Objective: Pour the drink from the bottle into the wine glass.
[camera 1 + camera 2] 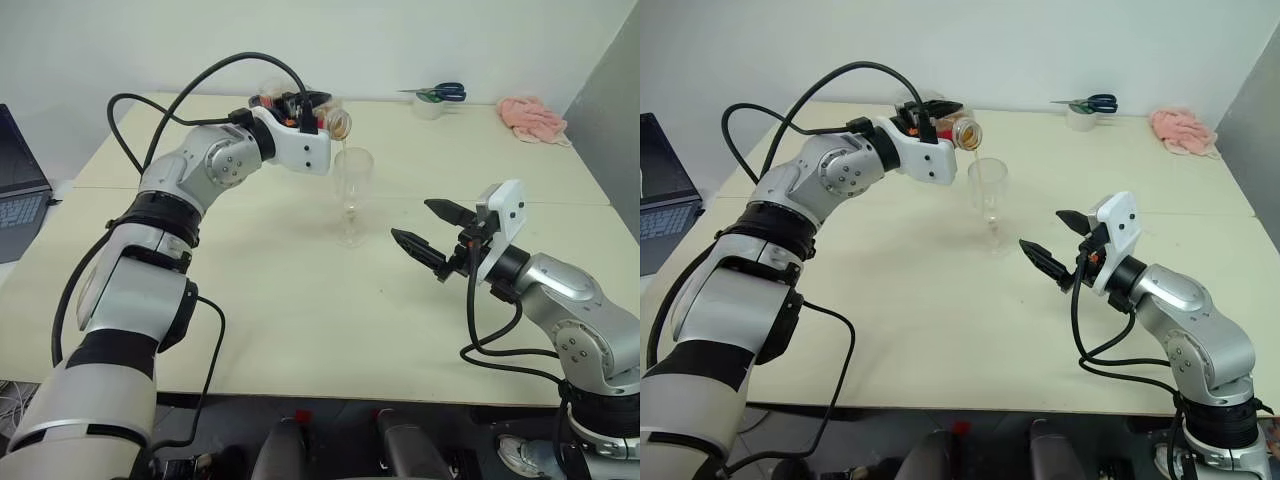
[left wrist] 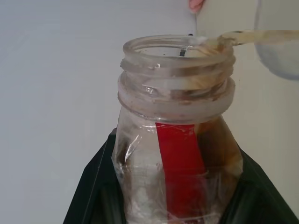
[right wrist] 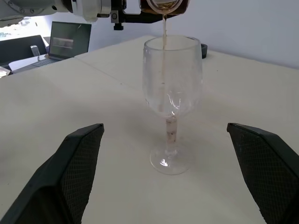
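No text, brand, number or sign can be read anywhere. The bottle (image 2: 177,158) carries a plain red label strip without lettering.

The wine glass (image 3: 172,88) is clear, with a round bowl, thin stem and flat foot, and it stands upright. The bottle (image 2: 177,158), clear plastic with a red label strip and no cap, lies tipped just above the glass rim. A thin brownish drink (image 3: 164,32) stream falls from its mouth into the bowl.

Pale cream counter (image 1: 300,320): clear stemmed wine glass (image 1: 352,195) stands mid-counter; blue-handled scissors (image 1: 440,94) and crumpled pink cloth (image 1: 532,117) along the far edge.
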`<move>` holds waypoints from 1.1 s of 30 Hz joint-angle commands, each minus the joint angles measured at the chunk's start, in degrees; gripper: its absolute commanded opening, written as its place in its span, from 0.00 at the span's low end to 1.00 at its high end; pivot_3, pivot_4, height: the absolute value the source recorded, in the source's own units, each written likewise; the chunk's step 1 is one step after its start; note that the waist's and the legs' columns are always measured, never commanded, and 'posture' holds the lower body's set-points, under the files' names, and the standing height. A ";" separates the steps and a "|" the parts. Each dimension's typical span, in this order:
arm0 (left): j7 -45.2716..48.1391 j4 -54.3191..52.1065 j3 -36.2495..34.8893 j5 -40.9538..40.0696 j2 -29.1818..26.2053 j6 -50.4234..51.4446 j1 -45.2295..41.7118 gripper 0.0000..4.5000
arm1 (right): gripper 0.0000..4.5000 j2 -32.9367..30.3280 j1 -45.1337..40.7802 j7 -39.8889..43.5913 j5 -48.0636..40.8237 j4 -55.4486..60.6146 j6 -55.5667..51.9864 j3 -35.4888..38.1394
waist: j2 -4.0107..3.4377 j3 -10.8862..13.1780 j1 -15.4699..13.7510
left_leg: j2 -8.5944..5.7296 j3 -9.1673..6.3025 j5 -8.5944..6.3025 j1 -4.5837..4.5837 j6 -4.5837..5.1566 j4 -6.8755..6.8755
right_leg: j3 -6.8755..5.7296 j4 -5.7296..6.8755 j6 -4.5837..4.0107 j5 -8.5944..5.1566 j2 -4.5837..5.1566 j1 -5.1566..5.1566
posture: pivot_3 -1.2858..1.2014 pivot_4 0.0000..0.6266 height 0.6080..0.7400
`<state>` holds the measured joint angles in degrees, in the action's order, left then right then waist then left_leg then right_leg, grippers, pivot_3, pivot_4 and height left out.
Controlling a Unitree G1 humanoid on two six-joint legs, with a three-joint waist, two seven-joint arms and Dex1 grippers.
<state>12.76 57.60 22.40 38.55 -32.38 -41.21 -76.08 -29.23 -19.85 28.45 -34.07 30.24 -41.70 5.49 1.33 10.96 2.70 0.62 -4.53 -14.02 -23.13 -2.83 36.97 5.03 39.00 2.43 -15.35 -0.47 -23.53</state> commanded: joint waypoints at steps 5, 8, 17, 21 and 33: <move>-3.21 1.51 1.05 1.20 -0.65 -1.57 -3.74 0.40 | 1.00 -0.52 -0.50 0.04 -0.32 2.77 0.66 0.19 | 0.00 0.00 0.04 | 0.00 0.00 0.00 0.02 0.00 0.00 | 0.00 0.04 0.00 0.00 0.00 0.00 | 0.52 0.24 1.00; -4.17 2.35 1.75 1.93 -0.76 -1.78 -4.52 0.40 | 1.00 -0.53 -0.47 0.02 -0.15 2.88 0.79 0.22 | 0.00 0.00 0.03 | 0.00 0.00 0.00 0.01 0.00 0.01 | 0.00 0.04 0.00 0.00 0.00 0.00 | 0.52 0.24 1.00; -5.54 4.35 3.44 3.42 -0.83 -3.48 -6.21 0.40 | 1.00 -0.30 -0.18 0.03 0.06 3.16 1.18 -0.02 | 0.00 0.00 0.04 | -0.01 0.01 0.00 0.02 0.00 0.01 | 0.01 0.05 0.00 0.00 0.00 0.00 | 0.52 0.24 1.00; -6.13 5.04 4.09 3.73 -0.89 -3.87 -6.64 0.40 | 1.00 -0.12 -0.01 -0.08 0.27 3.26 1.36 -0.30 | 0.00 0.00 0.05 | -0.01 0.01 0.00 0.03 0.00 0.02 | 0.01 0.08 0.00 0.00 0.00 0.00 | 0.52 0.24 1.00; -6.85 5.65 5.53 4.97 -0.64 -4.18 -7.06 0.40 | 1.00 0.61 -1.11 -0.31 0.85 3.10 2.25 -1.25 | 0.00 0.00 0.07 | -0.01 0.01 0.00 0.04 0.00 0.03 | 0.01 0.09 -0.01 0.01 0.00 0.00 | 0.52 0.24 1.00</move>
<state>6.93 63.84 28.32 43.66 -32.37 -45.13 -80.60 -28.70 -19.79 28.39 -33.05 31.16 -40.74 4.23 1.33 10.95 2.77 0.61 -4.52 -14.01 -23.09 -2.83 37.00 5.04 39.10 2.42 -15.34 -0.47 -23.52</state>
